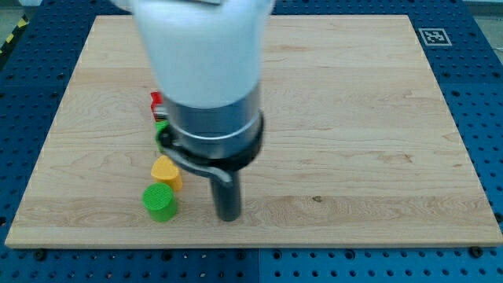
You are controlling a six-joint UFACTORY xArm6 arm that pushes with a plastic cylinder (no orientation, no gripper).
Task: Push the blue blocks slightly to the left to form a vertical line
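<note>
A pale wooden board [354,118] lies on a blue perforated table [479,94]. No blue blocks show anywhere; the arm's white and dark body [208,86] covers much of the board's left half, so where they lie relative to my tip [228,218] cannot be told. The tip rests on bare wood, touching nothing, just right of a green round block [159,202]. An orange block [166,171] sits above that one. A red block [156,101] and another green block [161,128] peek out beside the arm.
</note>
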